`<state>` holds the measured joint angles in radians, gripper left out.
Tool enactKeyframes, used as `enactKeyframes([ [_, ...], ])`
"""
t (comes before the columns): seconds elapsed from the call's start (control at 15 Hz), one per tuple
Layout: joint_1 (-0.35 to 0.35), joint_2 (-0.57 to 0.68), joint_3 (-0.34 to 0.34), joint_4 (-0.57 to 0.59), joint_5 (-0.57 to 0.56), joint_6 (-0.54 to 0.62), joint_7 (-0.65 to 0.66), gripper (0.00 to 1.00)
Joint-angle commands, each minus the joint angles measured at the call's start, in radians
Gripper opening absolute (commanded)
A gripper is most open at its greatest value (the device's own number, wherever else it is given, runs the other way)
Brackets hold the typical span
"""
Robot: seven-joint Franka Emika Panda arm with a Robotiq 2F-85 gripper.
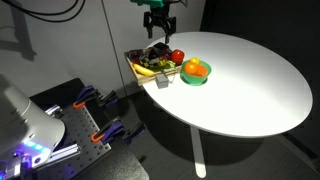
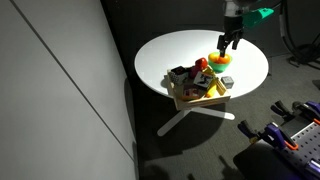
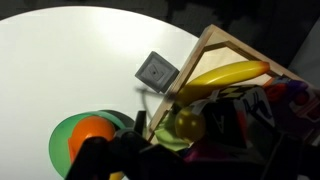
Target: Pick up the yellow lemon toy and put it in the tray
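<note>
The yellow lemon toy [image 3: 187, 125] lies in the tan wooden tray [image 3: 215, 42], at its near corner among other toys, beside a yellow banana [image 3: 225, 75]. The tray stands at the table's edge in both exterior views [image 1: 135, 66] [image 2: 190, 103]; the lemon is small there. My gripper [image 1: 159, 28] [image 2: 229, 44] hangs above the tray with its fingers spread and nothing between them. In the wrist view its dark fingers [image 3: 190, 165] fill the bottom edge, just below the lemon.
A green bowl [image 1: 196, 77] [image 2: 222, 67] [image 3: 62, 135] holding an orange fruit [image 3: 92, 132] stands next to the tray. A small grey square block [image 3: 157, 70] [image 2: 227, 83] lies on the white round table [image 1: 250, 80]. A red fruit [image 1: 177, 56] sits in the tray.
</note>
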<state>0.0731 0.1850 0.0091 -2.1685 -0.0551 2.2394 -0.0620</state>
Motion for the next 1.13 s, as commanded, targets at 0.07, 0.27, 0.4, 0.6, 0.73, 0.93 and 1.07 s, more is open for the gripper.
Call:
enactKeyframes([
  [0.07, -0.034, -0.116, 0.021, -0.027, 0.103, -0.145, -0.117, 1.0],
  [0.27, -0.033, -0.169, 0.015, -0.036, 0.114, -0.192, -0.128, 1.0],
  [0.4, -0.032, -0.198, 0.011, -0.045, 0.108, -0.182, -0.099, 1.0],
  [0.6, -0.034, -0.227, 0.008, -0.056, 0.102, -0.161, -0.067, 1.0],
  [0.73, -0.035, -0.24, 0.007, -0.061, 0.1, -0.16, -0.058, 1.0],
  [0.93, -0.031, -0.212, 0.009, -0.034, 0.092, -0.179, -0.075, 1.0],
  [1.07, -0.031, -0.213, 0.009, -0.035, 0.092, -0.179, -0.074, 1.0],
])
